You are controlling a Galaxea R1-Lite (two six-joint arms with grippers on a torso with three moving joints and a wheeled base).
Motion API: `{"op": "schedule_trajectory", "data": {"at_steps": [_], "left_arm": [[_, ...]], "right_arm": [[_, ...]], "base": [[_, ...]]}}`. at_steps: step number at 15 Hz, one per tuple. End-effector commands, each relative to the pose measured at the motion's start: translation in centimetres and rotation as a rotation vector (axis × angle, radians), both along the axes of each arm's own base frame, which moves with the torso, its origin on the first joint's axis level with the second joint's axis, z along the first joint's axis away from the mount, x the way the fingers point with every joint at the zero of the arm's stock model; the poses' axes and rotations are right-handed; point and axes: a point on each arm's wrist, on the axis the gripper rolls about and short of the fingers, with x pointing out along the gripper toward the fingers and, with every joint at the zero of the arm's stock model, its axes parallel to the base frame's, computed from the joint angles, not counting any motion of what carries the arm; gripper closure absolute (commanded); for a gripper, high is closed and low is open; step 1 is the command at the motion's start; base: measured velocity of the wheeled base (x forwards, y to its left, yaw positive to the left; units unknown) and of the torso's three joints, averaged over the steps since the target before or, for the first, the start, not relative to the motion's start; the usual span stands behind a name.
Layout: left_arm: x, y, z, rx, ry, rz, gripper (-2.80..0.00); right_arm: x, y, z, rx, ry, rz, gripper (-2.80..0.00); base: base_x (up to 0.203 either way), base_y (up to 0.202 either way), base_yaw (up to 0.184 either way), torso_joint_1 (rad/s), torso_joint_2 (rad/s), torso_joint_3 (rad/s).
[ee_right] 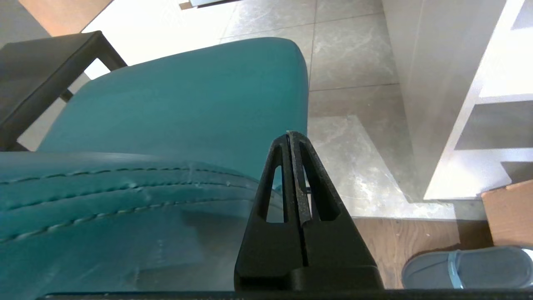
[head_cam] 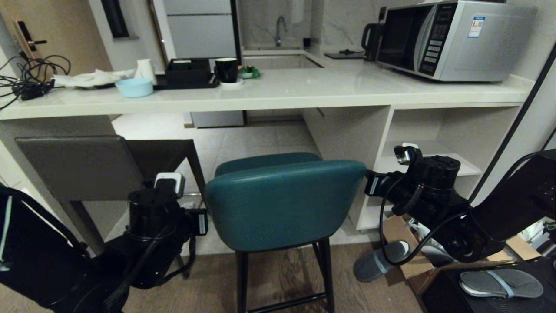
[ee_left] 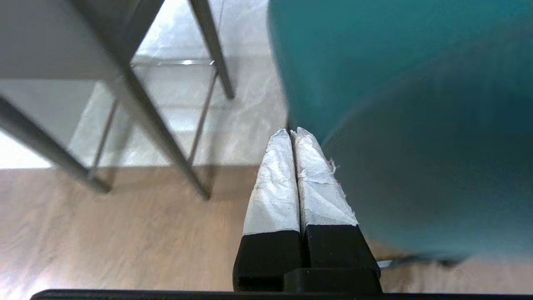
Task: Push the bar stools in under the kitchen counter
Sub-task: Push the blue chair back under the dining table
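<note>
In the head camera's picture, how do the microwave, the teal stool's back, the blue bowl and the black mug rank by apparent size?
Largest to smallest as they look:
1. Teal stool's back, though it is nearest the camera, which inflates it
2. Microwave, close behind
3. Blue bowl
4. Black mug, about alike with the bowl, so unsure

A silver microwave [head_cam: 451, 39] sits at one o'clock, a black mug [head_cam: 226, 69] at twelve, a pale blue bowl [head_cam: 134, 87] and tangled black cables [head_cam: 30, 78] toward ten. Grey slippers [head_cam: 501, 283] lie at four o'clock beside cardboard [head_cam: 406, 256].
</note>
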Motion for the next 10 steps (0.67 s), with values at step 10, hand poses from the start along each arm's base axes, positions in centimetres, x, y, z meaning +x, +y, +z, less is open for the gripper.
{"op": "schedule_trajectory", "data": {"at_steps": [10], "left_arm": [[6.5, 4.1, -1.8, 0.016, -0.226, -0.174, 0.00]], "right_arm": [[-1.6, 0.7, 0.8, -0.004, -0.011, 0.027, 0.00]], "base": [[0.000, 0.000, 0.000, 0.000, 0.00, 0.000]]}}
